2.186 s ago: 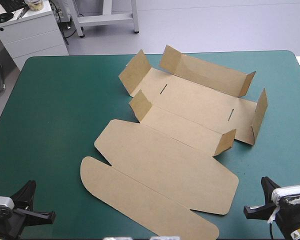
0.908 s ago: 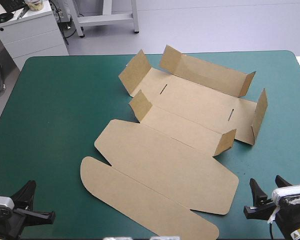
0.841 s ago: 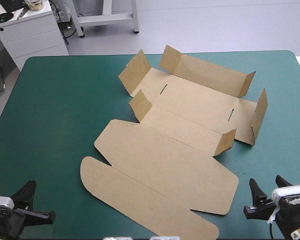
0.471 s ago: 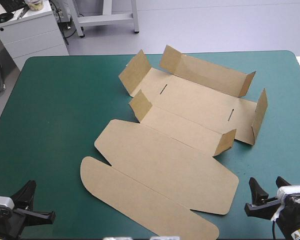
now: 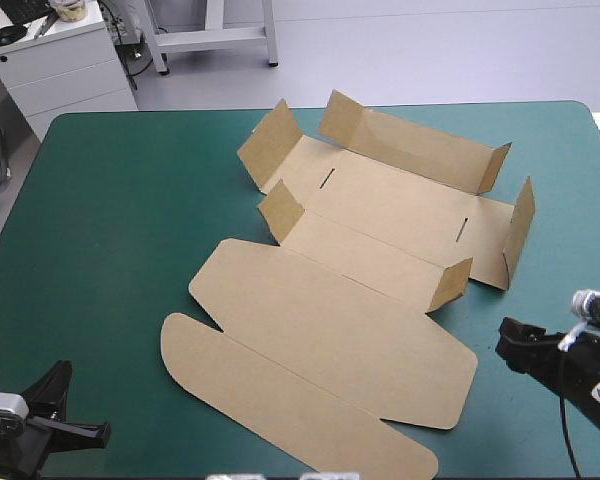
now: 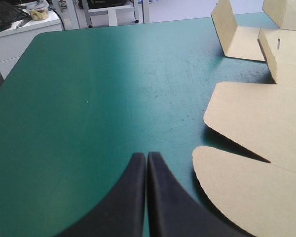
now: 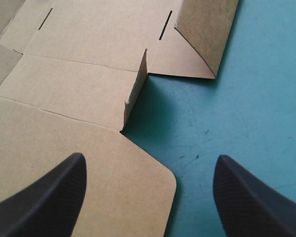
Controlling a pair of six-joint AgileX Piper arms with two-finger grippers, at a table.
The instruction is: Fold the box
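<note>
The brown box [image 5: 380, 210] lies as a cut sheet in the middle of the table, its base toward the far side. Several short flaps and the far wall [image 5: 410, 145] stand raised. The wide lid [image 5: 320, 340] and its rounded tuck flap [image 5: 280, 410] lie flat toward me. My right gripper [image 5: 525, 350] hovers open just off the lid's near right corner [image 7: 158, 177], its fingers [image 7: 54, 187] wide apart, one over the lid and one over the cover. My left gripper [image 5: 60, 390] is shut and holds nothing at the near left corner, with the tuck flap [image 6: 251, 192] off to its right.
The teal-green cover [image 5: 110, 220] stretches wide to the left of the box. A narrower strip of cover [image 5: 565, 220] runs between the box and the table's right edge. A raised side flap [image 7: 135, 89] stands ahead of my right gripper.
My right gripper opened earlier, then rose and moved forward toward the lid's near right corner. The left gripper and the box have not moved.
</note>
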